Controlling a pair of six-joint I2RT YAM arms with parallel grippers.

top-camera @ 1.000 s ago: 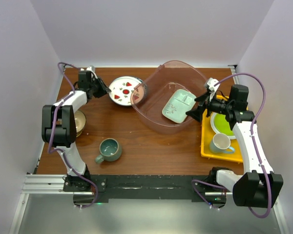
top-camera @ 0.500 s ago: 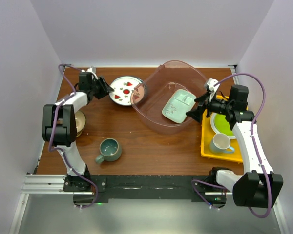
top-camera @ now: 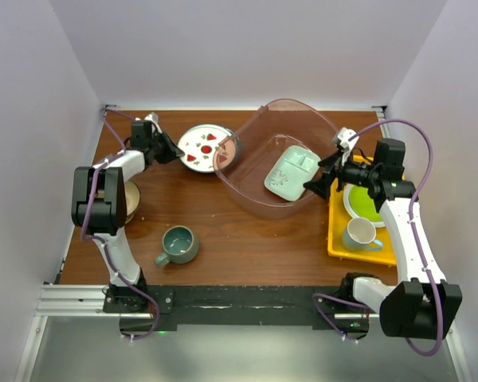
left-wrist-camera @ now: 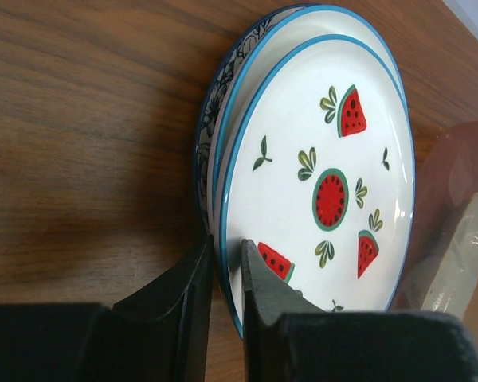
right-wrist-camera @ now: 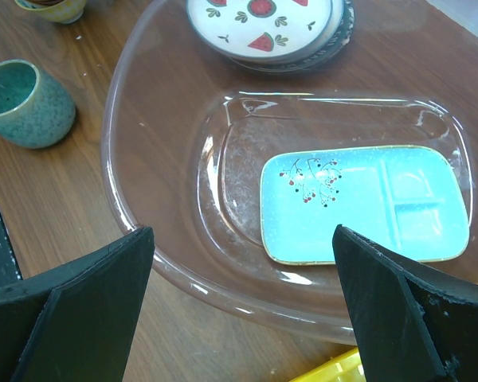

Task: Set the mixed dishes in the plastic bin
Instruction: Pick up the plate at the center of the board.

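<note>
- Here, the left jaws are pinching nearly shut on the rim of the watermelon plate (left-wrist-camera: 327, 183), one finger on its face and one outside its edge. Whether the plate beneath is caught too, I cannot tell.
- That plate is topping a small stack with a blue-patterned plate (left-wrist-camera: 209, 119) lowest, lying on the bench (left-wrist-camera: 80, 119) just beside the plastic bin (top-camera: 247, 191).
- The right jaws are standing wide open, holding nothing, hanging over the bin's right rim.
- The mint dish (right-wrist-camera: 366, 205) is lying flat on the bin's floor.
- The grey-teal mug (top-camera: 179, 244) is sitting upright on the bench, well apart from the bin.
- The yellow tray (top-camera: 337, 235) is carrying a lime-green plate (top-camera: 362, 205) and a white mug (top-camera: 360, 233).
</note>
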